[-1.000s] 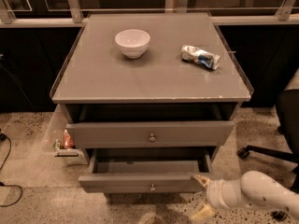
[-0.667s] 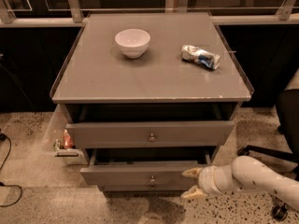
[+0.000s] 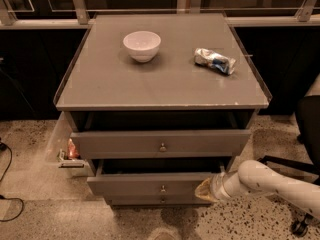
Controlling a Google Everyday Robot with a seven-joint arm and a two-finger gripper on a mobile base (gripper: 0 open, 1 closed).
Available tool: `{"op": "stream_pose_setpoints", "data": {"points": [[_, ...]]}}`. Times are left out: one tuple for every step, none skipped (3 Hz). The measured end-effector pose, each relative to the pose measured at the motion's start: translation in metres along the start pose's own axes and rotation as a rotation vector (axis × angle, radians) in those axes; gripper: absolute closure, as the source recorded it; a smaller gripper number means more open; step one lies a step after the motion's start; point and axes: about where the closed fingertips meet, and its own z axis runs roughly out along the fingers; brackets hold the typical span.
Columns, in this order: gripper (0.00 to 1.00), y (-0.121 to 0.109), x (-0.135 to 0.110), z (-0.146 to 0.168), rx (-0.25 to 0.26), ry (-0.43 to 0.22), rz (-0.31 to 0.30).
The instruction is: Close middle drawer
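Speckled terrazzo floor (image 3: 40, 219) surrounds a grey wooden cabinet (image 3: 65, 134), seen from above and in front, with dark window panes and pale rails behind it. On the cabinet's flat top (image 3: 160, 84) sits a white bowl (image 3: 142, 45) towards the back left. A crumpled silver and blue packet (image 3: 215, 61) lies well apart from it on the right.

Three grey drawers are stacked below. The top drawer (image 3: 120, 144) is pulled partly out, with a dark gap above its front. The middle drawer (image 3: 130, 185) sits directly beneath it and also stands partly open. Its plain front juts forward of the lowest drawer front (image 3: 135, 201), and it has a small round knob (image 3: 163, 188) at centre.

A white robot arm (image 3: 270, 184) reaches in from the lower right. Its gripper (image 3: 204, 190), with a yellowish tip, sits against the right part of the middle drawer's front, to the right of the knob. The gripper is nearly closed, and it appears only as one pale shape.

A black chair (image 3: 307, 124) stands at the right edge. A dark cable (image 3: 7, 184) trails across the floor at the left, and a small red object (image 3: 71, 150) sits beside the cabinet's left side.
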Motion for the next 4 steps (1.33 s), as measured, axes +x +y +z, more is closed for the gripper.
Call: {"op": "stream_pose_setpoints", "data": {"points": [[0.85, -0.0138, 0.0144, 0.0125, 0.022, 0.01, 0.049], [0.62, -0.0141, 0.0149, 0.0128, 0.023, 0.011, 0.051], [0.39, -0.0141, 0.0149, 0.0129, 0.023, 0.01, 0.051], [0.15, -0.0141, 0.0149, 0.0129, 0.023, 0.01, 0.051]]}}
